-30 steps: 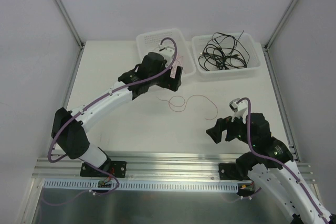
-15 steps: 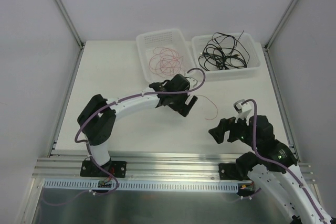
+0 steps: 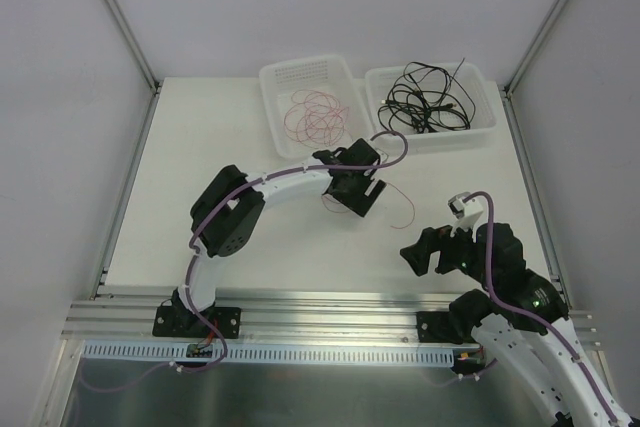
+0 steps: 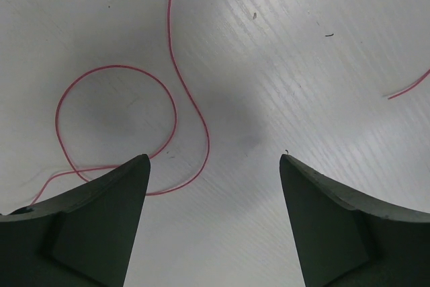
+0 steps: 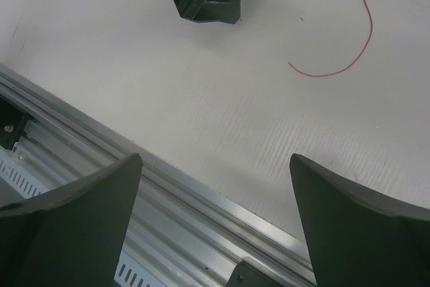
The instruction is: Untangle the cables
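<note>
Matt white table (image 4: 302,65), faintly ribbed; brushed metal rail (image 5: 195,216)

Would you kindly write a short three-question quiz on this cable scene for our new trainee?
1. True or false: the left claw is open over a loose red wire on the table.
2. Fill in: the right claw is ____.
3. The black cables lie: A) on the table; B) in the right basket; C) in the right claw.
Key: 1 true; 2 open; 3 B.
</note>
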Action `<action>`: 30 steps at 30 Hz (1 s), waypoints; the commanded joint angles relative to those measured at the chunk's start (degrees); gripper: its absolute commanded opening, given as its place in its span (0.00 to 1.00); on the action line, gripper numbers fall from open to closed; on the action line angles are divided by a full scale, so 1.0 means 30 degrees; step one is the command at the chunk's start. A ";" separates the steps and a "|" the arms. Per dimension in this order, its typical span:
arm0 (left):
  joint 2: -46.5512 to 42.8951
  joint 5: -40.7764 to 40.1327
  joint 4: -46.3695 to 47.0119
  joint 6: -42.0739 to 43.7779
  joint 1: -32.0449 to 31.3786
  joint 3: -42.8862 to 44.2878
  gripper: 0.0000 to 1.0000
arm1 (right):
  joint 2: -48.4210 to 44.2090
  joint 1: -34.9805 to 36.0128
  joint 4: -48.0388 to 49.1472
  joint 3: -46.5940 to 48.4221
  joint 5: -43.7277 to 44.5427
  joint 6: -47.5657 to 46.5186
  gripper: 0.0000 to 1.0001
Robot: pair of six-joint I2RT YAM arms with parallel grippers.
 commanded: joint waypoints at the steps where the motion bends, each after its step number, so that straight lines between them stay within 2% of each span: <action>1: 0.0430 0.0432 -0.0758 0.0382 0.0288 0.0974 0.78 | -0.0239 0.0124 -0.0142 0.0760 0.0306 0.0278 0.97; 10: 0.1602 0.0432 -0.1226 0.0646 0.0405 0.1355 0.73 | -0.0238 0.0095 -0.0113 0.0789 0.0248 0.0249 0.97; 14: 0.1983 0.1047 -0.1460 0.0470 0.0376 0.1034 0.64 | -0.0181 0.0095 -0.0054 0.0760 0.0248 0.0249 0.97; 18: 0.2072 0.1253 -0.1900 -0.0230 0.0288 0.0333 0.50 | -0.0122 0.0095 0.0033 0.0760 0.0189 0.0249 0.97; 20: 0.1985 0.0933 -0.2164 -0.0408 -0.0033 -0.0252 0.49 | -0.0150 0.0095 0.0121 0.0731 0.0189 0.0249 0.97; 24: 0.2014 -0.0035 -0.3100 -0.0905 -0.0824 -0.1074 0.33 | -0.0034 0.0095 0.0384 0.0526 0.0102 0.0308 0.97; 27: 0.1838 0.0285 -0.3424 -0.1431 -0.1235 -0.1923 0.15 | 0.0025 0.0095 0.0619 0.0409 -0.0016 0.0454 0.97; 28: 0.1693 0.0431 -0.3453 -0.1492 -0.1322 -0.2129 0.05 | -0.0004 0.0095 0.0678 0.0350 -0.0016 0.0484 0.97; 29: 0.1575 0.0520 -0.3570 -0.1609 -0.1526 -0.2537 0.00 | 0.0054 0.0124 0.0736 0.0321 -0.0045 0.0542 0.97; 30: 0.1458 0.0521 -0.3600 -0.1842 -0.1615 -0.2744 0.00 | 0.0083 0.0124 0.0853 0.0320 -0.0045 0.0542 0.97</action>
